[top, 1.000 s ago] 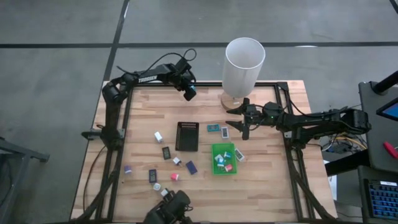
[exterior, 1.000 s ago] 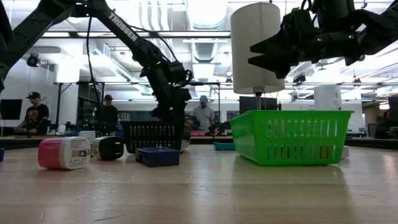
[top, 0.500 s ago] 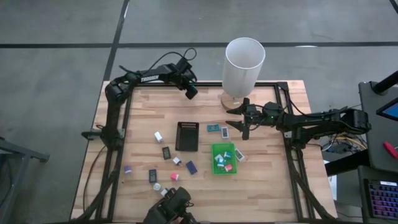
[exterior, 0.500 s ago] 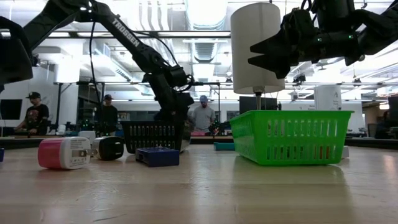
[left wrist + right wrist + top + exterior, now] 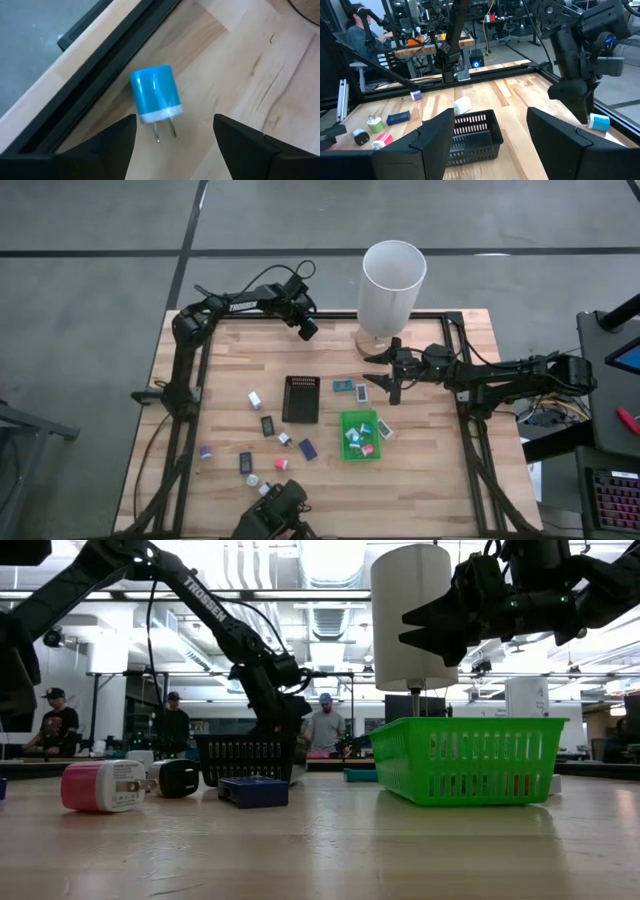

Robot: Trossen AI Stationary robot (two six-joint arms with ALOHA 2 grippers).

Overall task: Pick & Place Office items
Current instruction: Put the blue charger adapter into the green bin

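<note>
Judging by the layout, sorting is partly done: about 4 small items sit in the green slatted plastic tray at lower centre, while the black ribbed tray looks empty and roughly 10 blocks lie scattered on the wooden bench. The left claw, spread wide and empty, hovers over a glossy blue charger near the upper-left bench edge. The right claw, parted and empty, hangs at centre right.

I see a bright green slotted plastic tray, a black ribbed rectangular tray, a pale wooden plank table — and 1 blue-and-white plug block.
</note>
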